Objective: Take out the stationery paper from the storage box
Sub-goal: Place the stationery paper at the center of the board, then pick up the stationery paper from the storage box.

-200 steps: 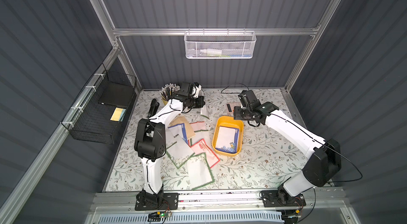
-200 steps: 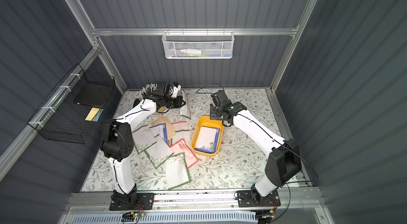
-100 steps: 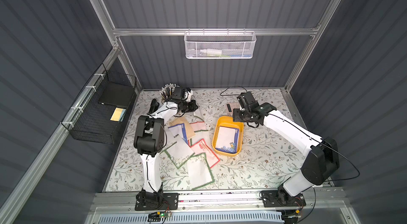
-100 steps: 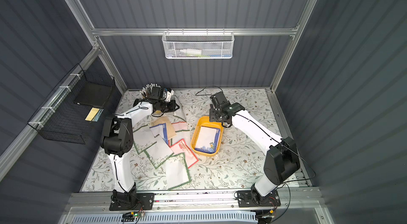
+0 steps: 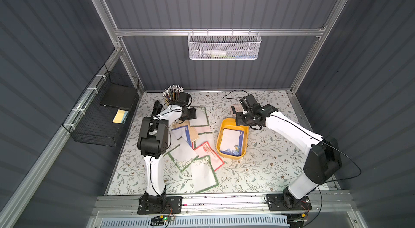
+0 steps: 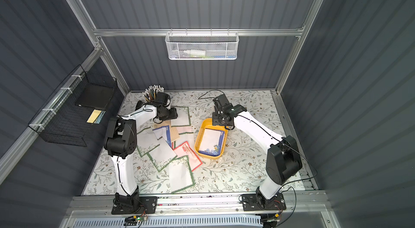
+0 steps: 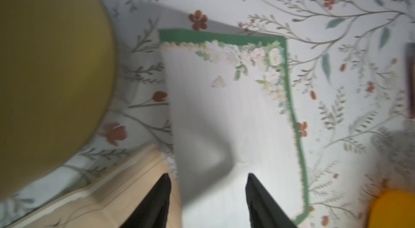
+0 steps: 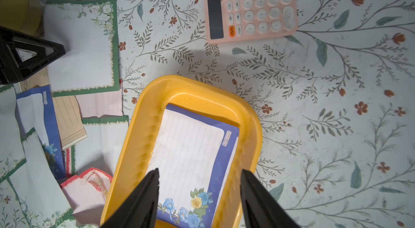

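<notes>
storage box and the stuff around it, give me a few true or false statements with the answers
1. The storage box holds a blue-bordered sheet. True.
2. The pink calculator lies inside the storage box. False: it lies on the table, outside the box.
3. The right gripper has its fingers open and holds nothing. True.
4. The left gripper is shut on the green-bordered sheet. False: its fingers stand apart and do not grip the sheet.
</notes>
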Motion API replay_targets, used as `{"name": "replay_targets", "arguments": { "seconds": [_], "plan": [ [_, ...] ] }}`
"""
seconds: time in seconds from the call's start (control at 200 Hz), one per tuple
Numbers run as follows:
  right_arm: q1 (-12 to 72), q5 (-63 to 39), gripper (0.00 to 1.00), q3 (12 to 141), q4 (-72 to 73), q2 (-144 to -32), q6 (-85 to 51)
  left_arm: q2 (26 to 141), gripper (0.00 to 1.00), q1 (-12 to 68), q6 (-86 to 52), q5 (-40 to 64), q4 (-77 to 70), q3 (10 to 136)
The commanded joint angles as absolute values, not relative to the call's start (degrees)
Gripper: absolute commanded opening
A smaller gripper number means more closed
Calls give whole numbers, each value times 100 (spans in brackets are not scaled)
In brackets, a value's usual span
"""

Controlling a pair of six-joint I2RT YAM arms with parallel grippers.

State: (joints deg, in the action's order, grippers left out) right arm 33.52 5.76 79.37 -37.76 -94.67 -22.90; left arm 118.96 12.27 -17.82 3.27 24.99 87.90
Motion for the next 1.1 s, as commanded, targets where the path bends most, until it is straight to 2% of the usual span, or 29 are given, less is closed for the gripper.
{"name": "replay_targets", "arguments": {
  "seconds": [0.0, 0.12, 0.21, 0.4, 0.6, 0.67, 1.096],
  "plan": [
    [3373, 406, 62, 7971, -3852, -9595, -2303, 11545, 64, 1187, -1961, -816, 2882, 8945],
    [3400, 308, 63, 7972, -3940, -9715, -2276, 11260, 66, 1195, -2191, -1483, 2971, 8993],
    [3486, 465, 63, 7923, -4007, -9835, -2266, 10849, 65, 1195, -2276, -1575, 2812, 8897],
    [3627, 643, 65, 7875, -4209, -10272, -2405, 9887, 64, 1204, -2131, -252, 1958, 8420],
    [3680, 685, 66, 7896, -4162, -10649, -2493, 9828, 63, 1213, -2028, 1606, 1572, 8313],
    [3682, 671, 70, 7949, -4207, -10822, -2514, 9852, 62, 1229, -2118, 2138, 1385, 8201],
    [3680, 380, 75, 7659, -3726, -11671, -2697, 9951, 59, 1405, -2243, 2303, 1167, 7944]
  ]
}}
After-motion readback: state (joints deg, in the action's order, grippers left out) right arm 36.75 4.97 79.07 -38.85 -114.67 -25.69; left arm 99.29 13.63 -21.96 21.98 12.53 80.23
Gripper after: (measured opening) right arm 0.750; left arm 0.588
